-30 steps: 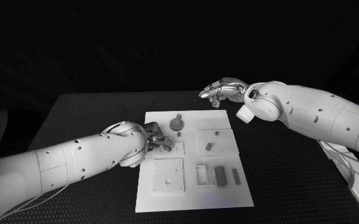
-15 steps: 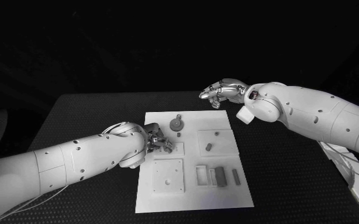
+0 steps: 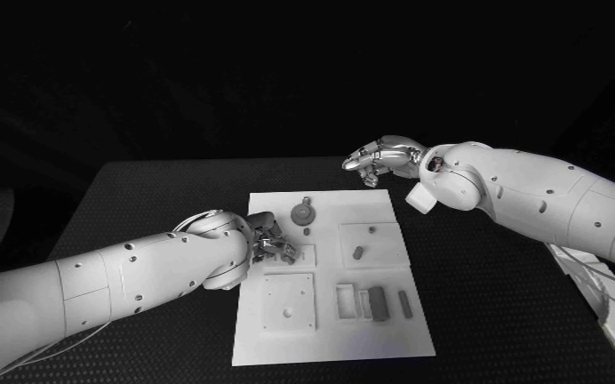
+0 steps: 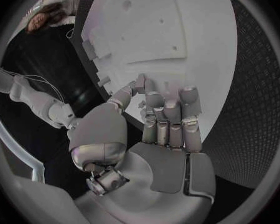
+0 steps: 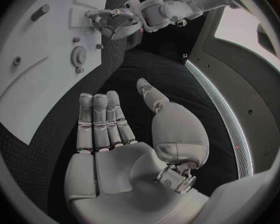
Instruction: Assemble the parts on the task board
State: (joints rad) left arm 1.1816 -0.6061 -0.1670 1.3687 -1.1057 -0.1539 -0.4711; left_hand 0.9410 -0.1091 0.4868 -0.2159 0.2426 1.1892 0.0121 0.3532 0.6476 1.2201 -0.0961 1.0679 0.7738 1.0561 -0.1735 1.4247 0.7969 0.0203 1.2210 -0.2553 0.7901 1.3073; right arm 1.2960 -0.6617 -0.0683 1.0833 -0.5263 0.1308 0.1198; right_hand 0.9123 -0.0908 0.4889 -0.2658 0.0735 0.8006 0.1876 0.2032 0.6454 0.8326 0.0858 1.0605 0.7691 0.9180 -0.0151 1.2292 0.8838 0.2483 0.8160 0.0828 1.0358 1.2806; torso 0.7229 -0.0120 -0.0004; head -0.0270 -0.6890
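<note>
Working low at the flat white task board [image 3: 333, 273], the left hand [image 3: 270, 242] bunches its fingers, contents unclear; the right hand [image 3: 380, 158] hovers empty, fingers loosely apart, leaving room.

Black table [image 3: 154, 197]: matt surface with a fine woven or dimpled texture, plainly rough in both wrist views. White rectangular task board [image 3: 385, 331]: smooth, matt, plastic in look, with raised square plates of the same finish. Small grey toothed wheel part [image 3: 302, 214] near the board's far edge: dull, looks like moulded plastic. Silver many-fingered left hand [image 4: 162, 129] and silver right hand [image 5: 115, 134]: satin metallic shells, smooth, softly reflective. White arm casings [image 3: 525, 193]: glossy smooth plastic with small dark fasteners.
</note>
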